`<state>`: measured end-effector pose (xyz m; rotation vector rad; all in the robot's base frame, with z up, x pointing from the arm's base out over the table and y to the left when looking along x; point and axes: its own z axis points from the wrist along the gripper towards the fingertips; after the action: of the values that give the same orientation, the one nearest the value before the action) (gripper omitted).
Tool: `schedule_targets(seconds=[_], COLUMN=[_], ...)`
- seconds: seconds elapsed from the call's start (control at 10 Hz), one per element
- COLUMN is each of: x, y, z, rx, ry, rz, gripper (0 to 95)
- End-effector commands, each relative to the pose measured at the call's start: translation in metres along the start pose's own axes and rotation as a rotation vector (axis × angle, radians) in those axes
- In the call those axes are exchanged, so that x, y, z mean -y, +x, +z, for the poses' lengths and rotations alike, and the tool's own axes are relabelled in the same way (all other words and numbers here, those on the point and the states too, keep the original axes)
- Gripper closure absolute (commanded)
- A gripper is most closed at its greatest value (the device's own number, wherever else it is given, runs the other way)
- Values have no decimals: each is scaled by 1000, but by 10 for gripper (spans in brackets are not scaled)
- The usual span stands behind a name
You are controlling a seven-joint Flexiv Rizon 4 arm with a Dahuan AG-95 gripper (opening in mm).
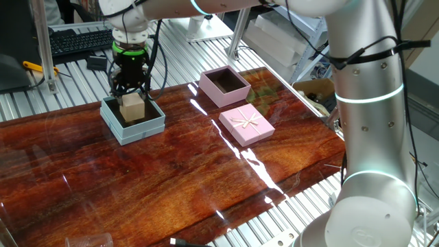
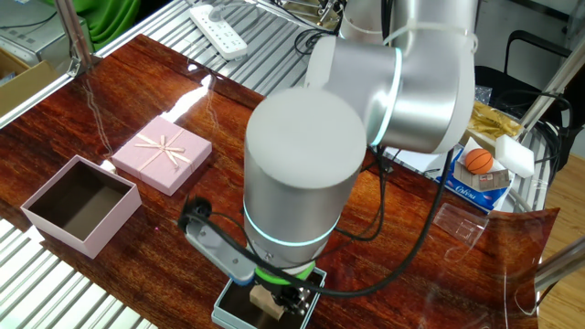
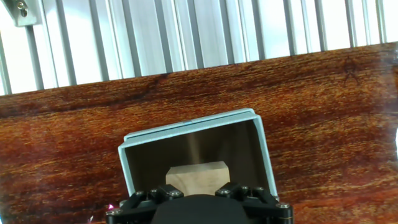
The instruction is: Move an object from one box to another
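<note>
The little wooden cube [image 1: 132,106] looks light and rigid to me, plain flat faces, nothing fragile, maybe a bit slick. Opposite side faces are the obvious place to pinch, low enough that it won't twist out. Right now it's in the opening of the blue-grey box [image 1: 140,128], between my fingers [image 1: 132,95], which straddle it partway open; I can't tell if they actually touch or clamp it. The pink box [image 1: 224,87] sits empty further along the tabletop [image 1: 206,178], well apart, with the ribboned lid [image 1: 246,124] beside it.
</note>
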<state>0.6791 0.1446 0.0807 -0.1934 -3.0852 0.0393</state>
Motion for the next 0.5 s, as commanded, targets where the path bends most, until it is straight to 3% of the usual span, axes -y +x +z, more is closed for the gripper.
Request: schedule_targets(seconds=[0.1, 0.5], x=[-1, -1], y=[0, -3], z=[4, 9], rx=[-1, 2], ry=[1, 4], rz=[-2, -15], gripper=[950, 950])
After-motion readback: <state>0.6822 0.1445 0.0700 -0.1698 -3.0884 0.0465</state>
